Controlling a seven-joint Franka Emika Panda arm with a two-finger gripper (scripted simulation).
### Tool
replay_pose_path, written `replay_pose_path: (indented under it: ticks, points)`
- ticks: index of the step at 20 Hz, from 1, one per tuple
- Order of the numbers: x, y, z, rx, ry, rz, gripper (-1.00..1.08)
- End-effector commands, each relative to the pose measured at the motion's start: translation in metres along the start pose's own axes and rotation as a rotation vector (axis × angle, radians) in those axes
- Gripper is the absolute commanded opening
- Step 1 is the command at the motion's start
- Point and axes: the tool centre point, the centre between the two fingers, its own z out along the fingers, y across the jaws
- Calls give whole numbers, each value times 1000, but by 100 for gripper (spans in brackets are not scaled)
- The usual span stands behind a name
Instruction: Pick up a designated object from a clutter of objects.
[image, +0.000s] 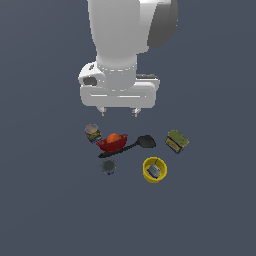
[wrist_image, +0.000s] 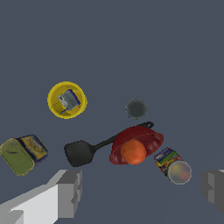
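The tool hangs above the clutter, jaws spread wide and empty, evidently for an overview before choosing. The squat blue can stands alone on the counter, lower left of centre, just below the red bowl, so a top-down grasp looks unobstructed.

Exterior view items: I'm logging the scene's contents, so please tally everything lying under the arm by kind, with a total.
Cans: 2, the squat blue can and the multicoloured can
Bowls: 1, red bowl
Balls: 1, orange ball
Spatulas: 1, black spatula
Cups: 1, yellow cup, something small inside
Boxes: 1, olive-green box
Total: 8, counting the small thing inside the cup
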Motion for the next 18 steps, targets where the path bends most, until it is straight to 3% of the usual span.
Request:
replay_pose_path:
  ticks: [1, 10, 18]
  points:
    - [0, 0, 0, 0, 0, 0, 100]
    - [-6, -18, -3, 5, -23, 0, 100]
    - [-2, -16, 3, 5, -22, -16, 100]
